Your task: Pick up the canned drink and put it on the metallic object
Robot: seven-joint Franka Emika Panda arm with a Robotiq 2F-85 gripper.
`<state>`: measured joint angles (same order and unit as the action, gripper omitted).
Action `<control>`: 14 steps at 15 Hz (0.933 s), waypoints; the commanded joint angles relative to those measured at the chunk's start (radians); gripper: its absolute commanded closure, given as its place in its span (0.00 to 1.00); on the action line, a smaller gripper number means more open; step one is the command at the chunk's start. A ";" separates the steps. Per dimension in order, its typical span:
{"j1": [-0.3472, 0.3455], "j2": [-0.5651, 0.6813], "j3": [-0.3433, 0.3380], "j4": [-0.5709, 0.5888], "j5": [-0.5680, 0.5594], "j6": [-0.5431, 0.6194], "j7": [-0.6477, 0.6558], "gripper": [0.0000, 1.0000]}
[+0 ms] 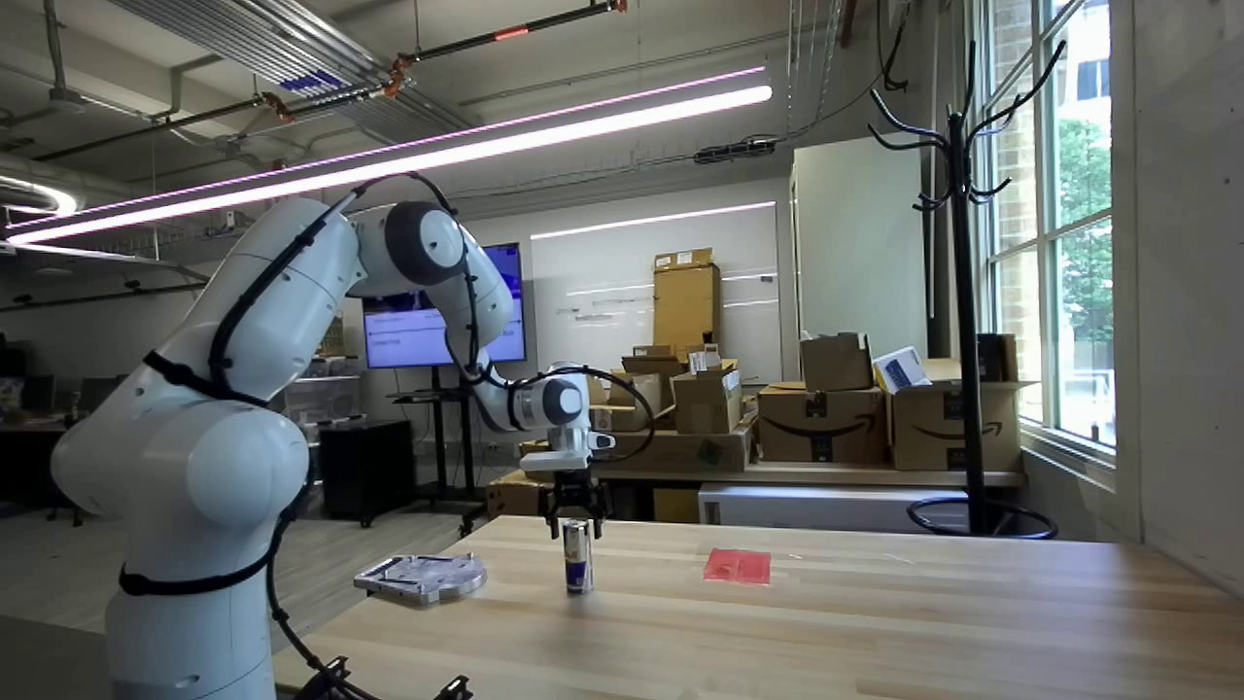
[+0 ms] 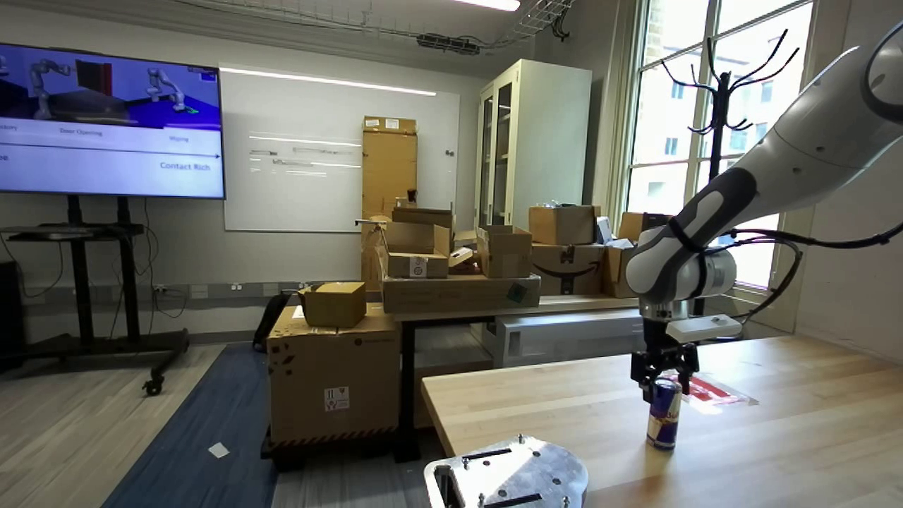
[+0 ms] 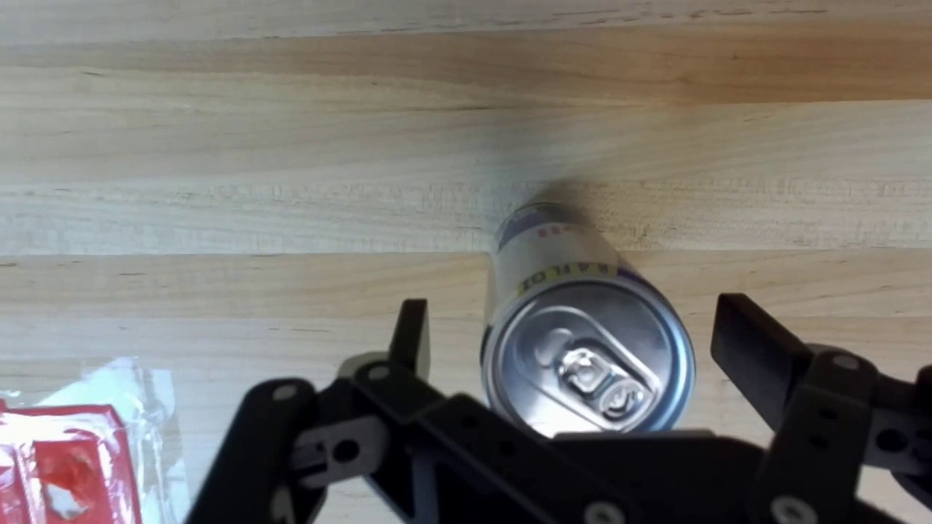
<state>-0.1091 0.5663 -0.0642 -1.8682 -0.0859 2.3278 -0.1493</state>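
Note:
The canned drink [image 1: 578, 572] is a slim can, dark blue and silver, standing upright on the table in both exterior views [image 2: 663, 422]. In the wrist view its silver lid and pull tab [image 3: 582, 342] face the camera. My gripper [image 1: 576, 531] points down over the can's top, also in an exterior view [image 2: 666, 394]. In the wrist view its fingers [image 3: 571, 327] are spread on either side of the lid, with a gap on both sides. The metallic object [image 1: 423, 577] is a flat silvery plate near the table edge, also in an exterior view [image 2: 525, 471]; it is out of the wrist view.
A flat red item [image 1: 738, 566] in clear plastic lies on the table beside the can, also in an exterior view [image 2: 712, 390] and the wrist view [image 3: 80, 466]. The wooden table [image 1: 875, 632] ends close to the metallic plate. Cardboard boxes [image 1: 822, 423] stand behind the table.

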 commanded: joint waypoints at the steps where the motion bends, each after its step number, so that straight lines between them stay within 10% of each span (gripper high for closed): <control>1: -0.026 0.017 0.018 0.030 0.020 0.005 -0.046 0.28; 6: -0.029 0.019 0.017 0.036 0.019 0.008 -0.057 0.66; 14: -0.013 -0.078 0.021 -0.034 0.004 0.013 -0.071 0.67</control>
<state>-0.1163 0.5719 -0.0616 -1.8525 -0.0823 2.3335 -0.1848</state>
